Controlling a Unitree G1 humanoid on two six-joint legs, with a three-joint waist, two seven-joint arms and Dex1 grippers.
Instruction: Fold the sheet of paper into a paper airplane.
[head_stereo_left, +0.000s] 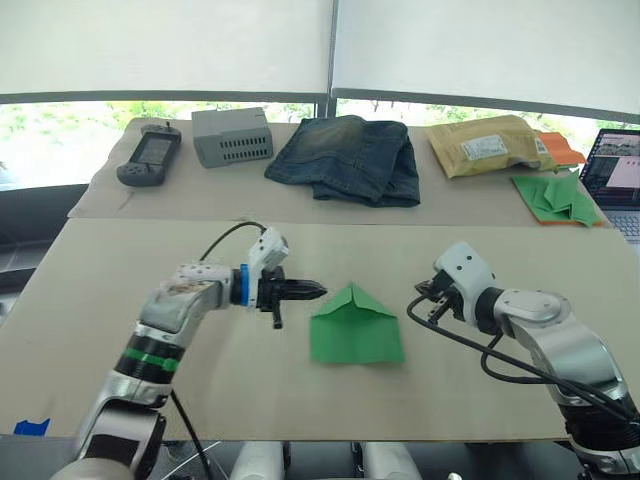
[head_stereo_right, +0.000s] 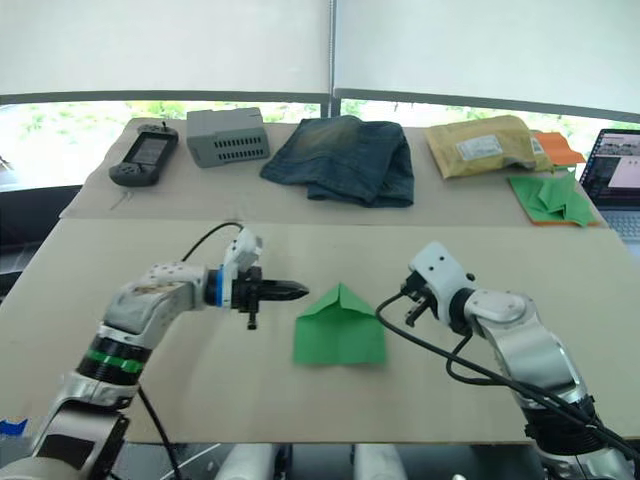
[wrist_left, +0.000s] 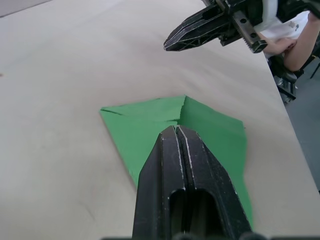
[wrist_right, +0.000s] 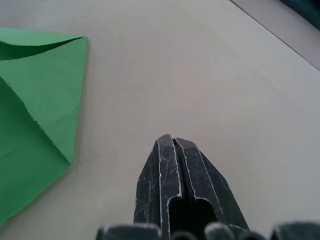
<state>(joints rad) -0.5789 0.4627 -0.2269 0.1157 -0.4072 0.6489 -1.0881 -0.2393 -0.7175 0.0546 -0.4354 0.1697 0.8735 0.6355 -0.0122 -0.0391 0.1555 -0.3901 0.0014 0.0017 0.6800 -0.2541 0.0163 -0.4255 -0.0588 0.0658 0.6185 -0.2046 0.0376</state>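
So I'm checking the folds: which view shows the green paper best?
The left eye view: the whole sheet of paper lies unobstructed, peaked like a house. The right eye view matches it. In the left wrist view the left gripper covers part; the right wrist view catches a corner.

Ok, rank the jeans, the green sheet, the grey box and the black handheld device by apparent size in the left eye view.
1. Jeans, clearly largest.
2. Sheet of paper, though it lies nearer the camera, which flatters it.
3. Grey box.
4. Black handheld device, looking close in size to the box, so that order is unsure.
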